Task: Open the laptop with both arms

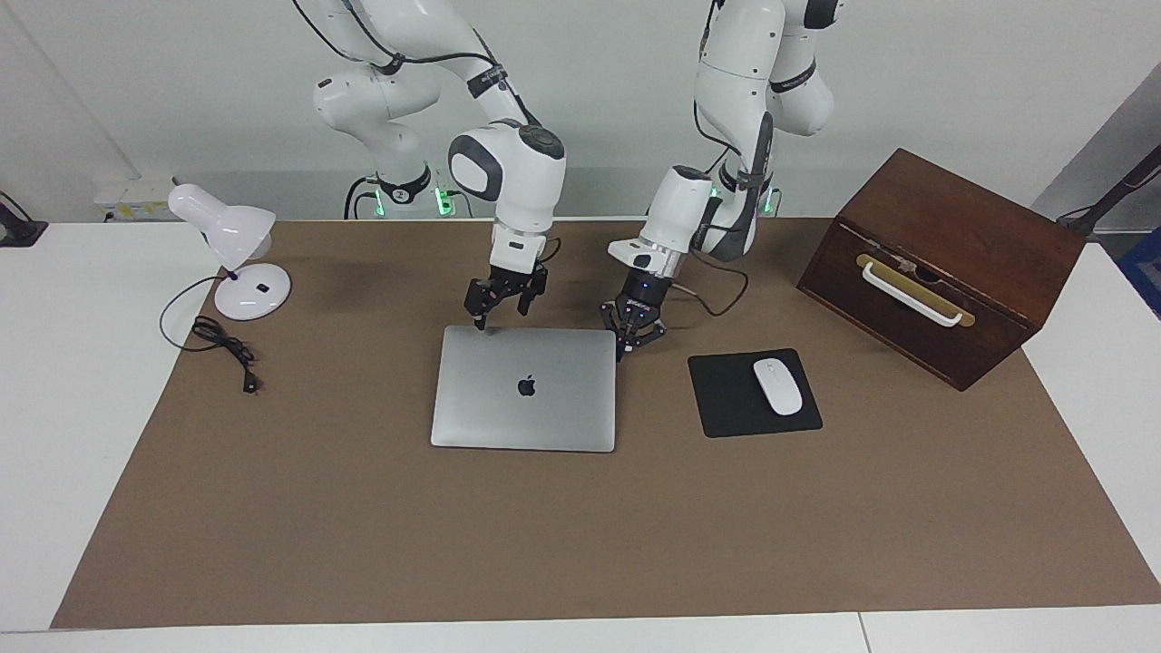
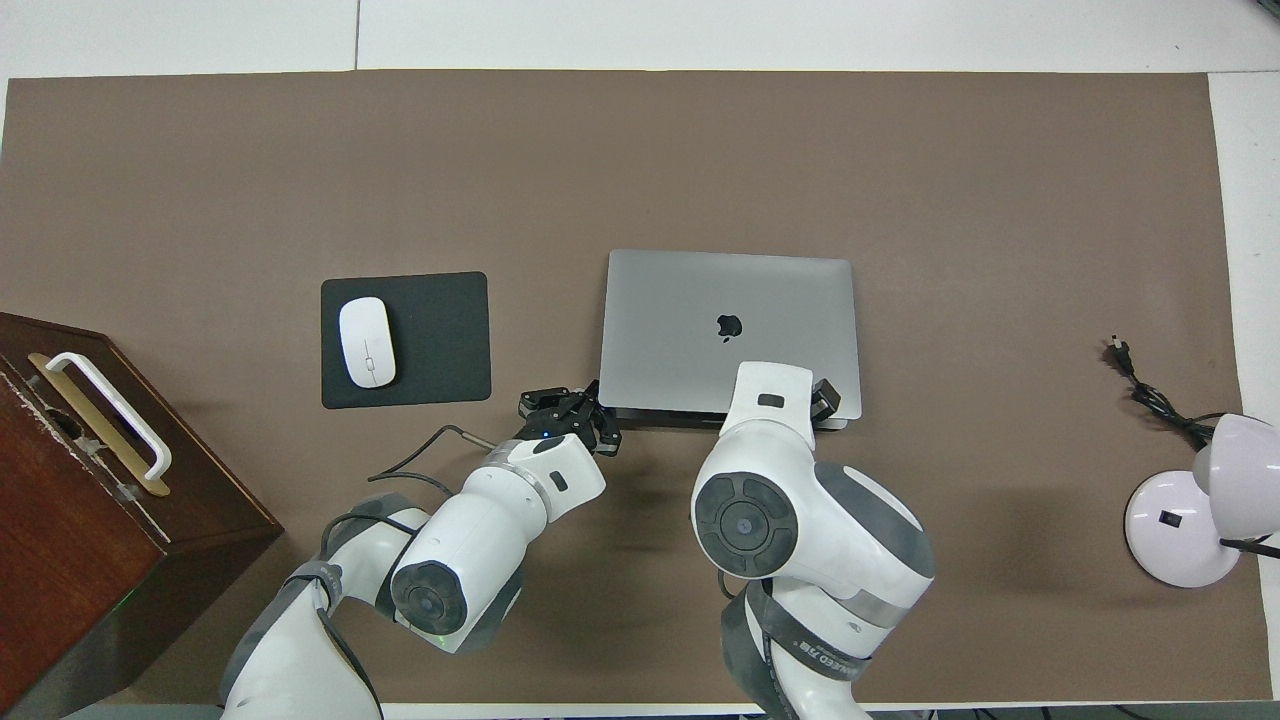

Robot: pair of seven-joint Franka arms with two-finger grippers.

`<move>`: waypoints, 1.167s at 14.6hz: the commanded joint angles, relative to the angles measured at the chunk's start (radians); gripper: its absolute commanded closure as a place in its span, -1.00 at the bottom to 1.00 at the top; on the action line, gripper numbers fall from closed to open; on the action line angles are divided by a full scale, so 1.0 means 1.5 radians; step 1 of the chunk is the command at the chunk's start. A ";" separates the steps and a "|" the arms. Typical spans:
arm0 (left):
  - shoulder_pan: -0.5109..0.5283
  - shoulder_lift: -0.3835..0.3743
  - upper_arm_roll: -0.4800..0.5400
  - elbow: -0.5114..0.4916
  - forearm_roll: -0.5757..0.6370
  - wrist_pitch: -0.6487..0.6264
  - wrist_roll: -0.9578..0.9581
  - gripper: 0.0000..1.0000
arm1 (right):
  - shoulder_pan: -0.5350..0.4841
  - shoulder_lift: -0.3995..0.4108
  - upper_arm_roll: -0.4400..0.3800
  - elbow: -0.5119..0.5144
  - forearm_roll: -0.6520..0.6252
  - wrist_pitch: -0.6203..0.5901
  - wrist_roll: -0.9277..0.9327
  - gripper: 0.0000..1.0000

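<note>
The laptop (image 1: 524, 388) (image 2: 730, 330) lies closed and flat on the brown mat, with its dark apple logo facing up. My right gripper (image 1: 501, 319) stands open over the laptop's corner nearest the robots at the right arm's end. Its fingertips (image 1: 480, 325) hang above the lid there. In the overhead view this gripper is mostly hidden under its own wrist. My left gripper (image 1: 623, 350) (image 2: 592, 396) is shut on nothing. Its tip sits at the laptop's other robot-side corner, low by the mat.
A black mouse pad (image 1: 726, 399) with a white mouse (image 1: 777, 386) lies beside the laptop toward the left arm's end. A brown wooden box (image 1: 943, 263) with a white handle stands past it. A white desk lamp (image 1: 238, 249) and its cord (image 1: 222, 345) are at the right arm's end.
</note>
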 commanded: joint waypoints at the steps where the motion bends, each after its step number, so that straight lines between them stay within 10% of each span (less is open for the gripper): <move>1: 0.002 0.018 -0.003 0.015 -0.006 0.008 0.012 1.00 | -0.001 -0.001 0.004 0.005 -0.017 -0.011 0.018 -1.00; 17: -0.045 0.031 -0.003 0.017 -0.059 0.008 0.011 1.00 | -0.001 -0.001 0.004 0.005 -0.017 -0.011 0.018 -1.00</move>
